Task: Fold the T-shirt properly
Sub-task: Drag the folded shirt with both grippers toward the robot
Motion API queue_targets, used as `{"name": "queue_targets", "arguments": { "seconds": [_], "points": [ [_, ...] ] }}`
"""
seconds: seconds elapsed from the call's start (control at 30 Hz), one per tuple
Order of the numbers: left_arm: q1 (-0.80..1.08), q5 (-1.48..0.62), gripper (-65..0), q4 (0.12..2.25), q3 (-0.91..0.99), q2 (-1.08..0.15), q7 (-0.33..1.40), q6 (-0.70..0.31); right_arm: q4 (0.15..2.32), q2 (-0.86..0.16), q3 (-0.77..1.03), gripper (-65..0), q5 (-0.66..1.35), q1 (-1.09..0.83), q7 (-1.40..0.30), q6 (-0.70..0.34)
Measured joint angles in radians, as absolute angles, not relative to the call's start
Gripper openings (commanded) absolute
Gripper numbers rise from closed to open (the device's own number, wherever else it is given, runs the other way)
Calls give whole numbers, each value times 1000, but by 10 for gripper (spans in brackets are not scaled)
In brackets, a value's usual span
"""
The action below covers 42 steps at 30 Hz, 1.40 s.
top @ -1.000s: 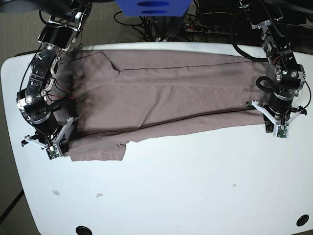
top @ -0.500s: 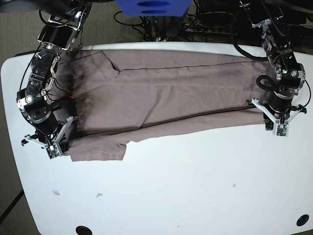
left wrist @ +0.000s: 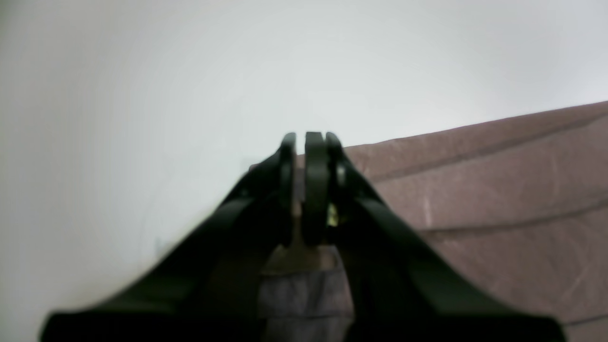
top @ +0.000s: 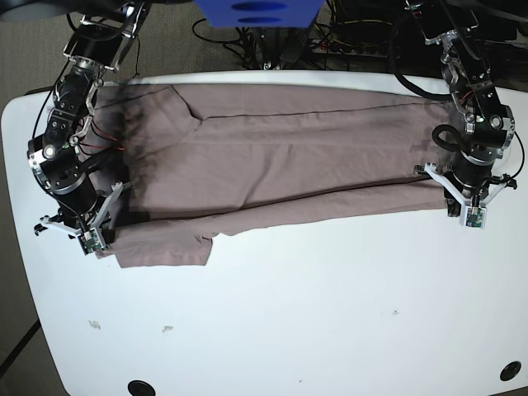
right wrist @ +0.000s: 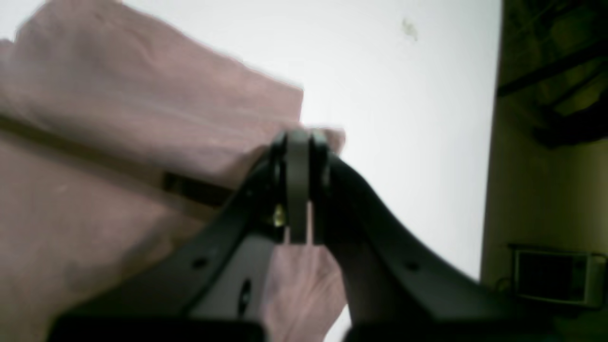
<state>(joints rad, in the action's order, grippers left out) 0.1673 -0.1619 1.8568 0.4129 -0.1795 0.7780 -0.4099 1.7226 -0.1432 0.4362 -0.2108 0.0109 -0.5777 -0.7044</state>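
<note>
Base view: overhead, looking down at a slant on most of the white rounded table (top: 330,330). The 2 wrist views sit close behind each arm's closed black jaws, low over the thin mauve-brown T-shirt (top: 280,157), which all 3 views share.

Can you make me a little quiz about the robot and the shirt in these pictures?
1. True or false: the T-shirt is rolled into a ball.
2. What colour is the table? A) white B) green C) black
3. What is the left gripper pinching?

Key:
1. False. It lies spread flat and long across the table, with one long edge folded over.
2. A, white.
3. The T-shirt's edge. Its jaws are closed on the fabric at one end, and the right gripper is closed on the corner at the other end.
</note>
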Motion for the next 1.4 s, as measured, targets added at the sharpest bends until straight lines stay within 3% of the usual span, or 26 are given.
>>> {"name": "queue_targets", "arguments": {
  "seconds": [1.4],
  "points": [
    [229, -178, -634, 1877, 418, -180, 737, -411, 1743, -144, 448, -650, -214, -95, -583, -705]
  ]
}}
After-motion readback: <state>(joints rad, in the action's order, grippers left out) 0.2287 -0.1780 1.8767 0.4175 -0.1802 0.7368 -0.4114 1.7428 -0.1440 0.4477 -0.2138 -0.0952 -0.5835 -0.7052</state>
